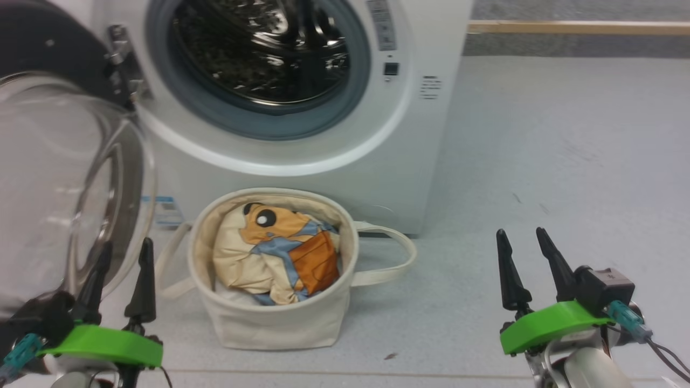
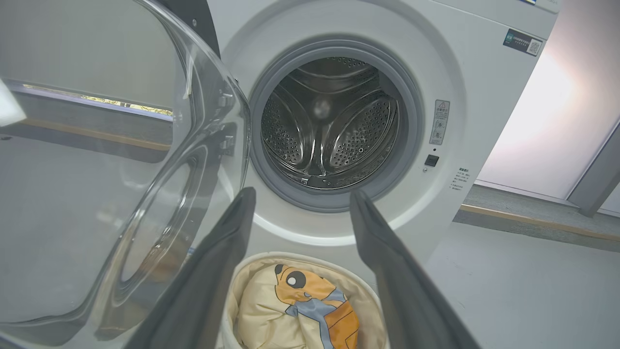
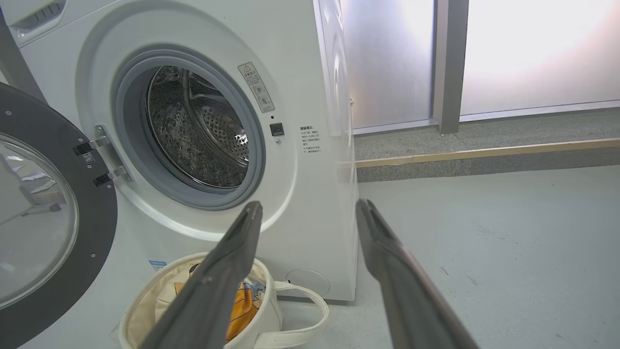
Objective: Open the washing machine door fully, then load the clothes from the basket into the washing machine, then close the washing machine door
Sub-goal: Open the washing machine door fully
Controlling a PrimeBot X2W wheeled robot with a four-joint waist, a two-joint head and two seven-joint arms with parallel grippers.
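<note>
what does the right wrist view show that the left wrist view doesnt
Right wrist view adds the looped fabric handle of the round cream canvas basket and a round cover low on the white washing machine. Left wrist view adds the cartoon animal's face on the cream garment and a dark label sticker. Both: the steel drum, grey rubber ring and open glass-centred round door.

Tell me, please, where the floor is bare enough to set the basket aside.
The bare floor right of the washing machine and basket is free, back to the wooden strip. It is crowded on the left, where the open door hangs close beside the basket.
</note>
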